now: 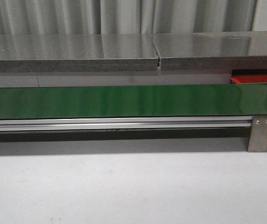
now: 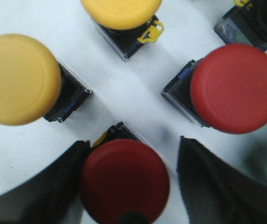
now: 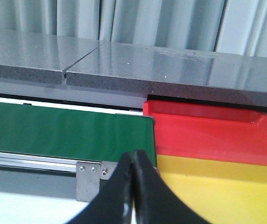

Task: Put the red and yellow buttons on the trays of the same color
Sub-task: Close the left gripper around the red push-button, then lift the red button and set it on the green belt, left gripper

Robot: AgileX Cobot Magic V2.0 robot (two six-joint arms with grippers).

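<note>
In the left wrist view my left gripper [image 2: 133, 144] is open over a white surface. A red button [image 2: 124, 182] with a dark body sits between its fingers. One finger [image 2: 49, 186] is right against the cap and the other finger [image 2: 217, 186] stands apart from it. Another red button [image 2: 236, 88] and two yellow buttons [image 2: 19, 79] [image 2: 121, 11] lie just beyond. My right gripper [image 3: 134, 156] is shut and empty, hovering near the belt's end. Beside it lie the red tray [image 3: 208, 133] and, nearer, the yellow tray [image 3: 217, 191]. Neither gripper shows in the front view.
A long green belt [image 1: 124, 100] on an aluminium rail [image 1: 114, 124] crosses the front view, with a metal bracket [image 1: 259, 133] at its right end. A grey stone shelf [image 1: 124, 53] runs behind it. A corner of the red tray [image 1: 252, 80] shows there. A further dark-bodied button [image 2: 256, 21] lies at the edge of the left wrist view.
</note>
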